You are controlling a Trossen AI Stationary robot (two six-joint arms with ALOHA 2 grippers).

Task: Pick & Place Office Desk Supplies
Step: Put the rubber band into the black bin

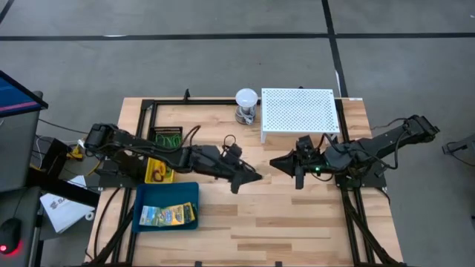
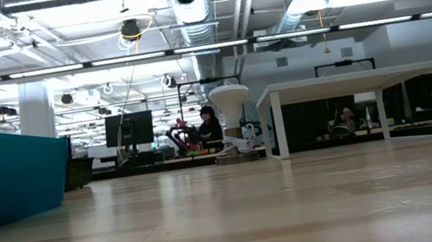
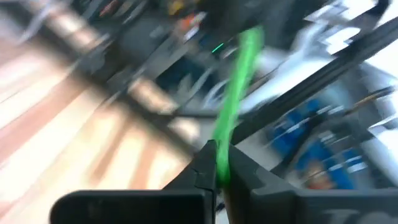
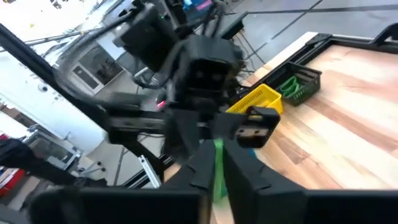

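Mid-counter, the two arms meet tip to tip, and a thin green loop (image 3: 235,106) stretches between them above the wood. The left pincer (image 3: 217,171) is clamped shut on one end; the right pincer (image 4: 217,168) grips green at its tips too, all but closed. The loop looks feather-light, soft and stretchy, best pinched anywhere along its band. On the left, the blue tray (image 1: 141,200) holds printed packets (image 1: 168,215), the yellow bin (image 1: 151,165) some small loops, the black mesh basket (image 1: 168,137) green ones.
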